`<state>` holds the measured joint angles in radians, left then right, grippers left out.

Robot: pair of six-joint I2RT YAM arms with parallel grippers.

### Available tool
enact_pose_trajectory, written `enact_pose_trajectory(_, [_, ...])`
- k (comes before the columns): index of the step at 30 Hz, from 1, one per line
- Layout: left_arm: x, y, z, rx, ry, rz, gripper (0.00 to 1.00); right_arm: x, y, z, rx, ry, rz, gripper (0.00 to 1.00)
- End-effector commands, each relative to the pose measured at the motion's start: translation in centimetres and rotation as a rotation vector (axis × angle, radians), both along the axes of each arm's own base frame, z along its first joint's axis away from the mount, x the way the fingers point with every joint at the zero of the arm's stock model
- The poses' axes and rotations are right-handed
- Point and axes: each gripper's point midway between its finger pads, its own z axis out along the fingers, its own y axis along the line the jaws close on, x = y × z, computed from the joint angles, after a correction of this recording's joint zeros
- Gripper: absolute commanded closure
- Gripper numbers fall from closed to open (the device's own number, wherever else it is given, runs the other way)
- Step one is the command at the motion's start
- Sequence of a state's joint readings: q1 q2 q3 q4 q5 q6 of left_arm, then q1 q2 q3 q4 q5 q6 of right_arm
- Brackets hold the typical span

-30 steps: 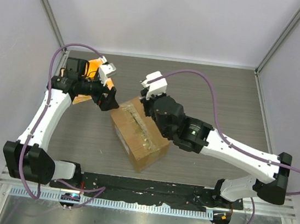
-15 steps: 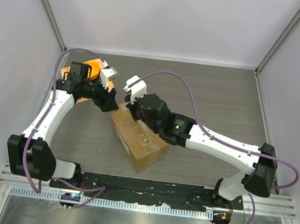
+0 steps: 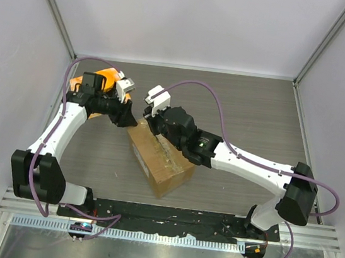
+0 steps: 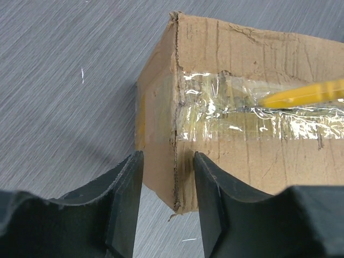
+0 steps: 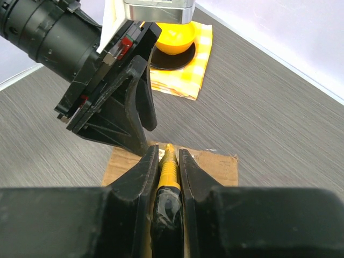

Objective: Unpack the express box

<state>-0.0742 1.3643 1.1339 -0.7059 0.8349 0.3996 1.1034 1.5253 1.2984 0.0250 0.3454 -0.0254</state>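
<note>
The express box [image 3: 163, 163], brown cardboard with a clear taped seam, lies at an angle in the middle of the table. My left gripper [image 3: 129, 122] is at its far left corner. In the left wrist view the jaws [image 4: 167, 199] straddle the box's corner edge [image 4: 161, 134], with cardboard filling the gap between the tips. My right gripper [image 3: 152, 126] is shut on a yellow and black tool [image 5: 168, 174]. The tool's yellow tip [image 4: 306, 94] rests on the tape near that same end. In the right wrist view the right gripper [image 5: 164, 151] points at the box [image 5: 212, 164], just behind the left fingers [image 5: 129, 126].
A yellow and white checkered cloth [image 3: 75, 82] with a round orange object [image 5: 173, 33] lies at the back left, behind the left arm. Grey walls and metal posts close the table in on three sides. The two grippers work almost touching.
The left jaws have narrowed from wide open onto the box's corner. The right arm has carried the yellow tool leftward and down onto the seam's far left end.
</note>
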Motion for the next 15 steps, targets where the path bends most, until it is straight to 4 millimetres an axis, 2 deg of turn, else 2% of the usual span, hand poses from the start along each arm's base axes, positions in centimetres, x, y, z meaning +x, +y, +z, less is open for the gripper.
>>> enact_pose_trajectory(1, [-0.1,0.6,-2.0,0.039,0.034,0.004,0.57,1.0,0.7,1.3,0.073,-0.038,0.002,0.99])
enact_pose_trajectory(7, [-0.8,0.7,-2.4,0.050,0.053,-0.005,0.65,2.2,0.8,0.2,0.064,-0.034,-0.011,0.99])
enact_pose_trajectory(15, [-1.0,0.8,-2.7,0.057,0.054,0.000,0.67,2.7,0.9,-0.6,0.063,-0.018,-0.013,0.99])
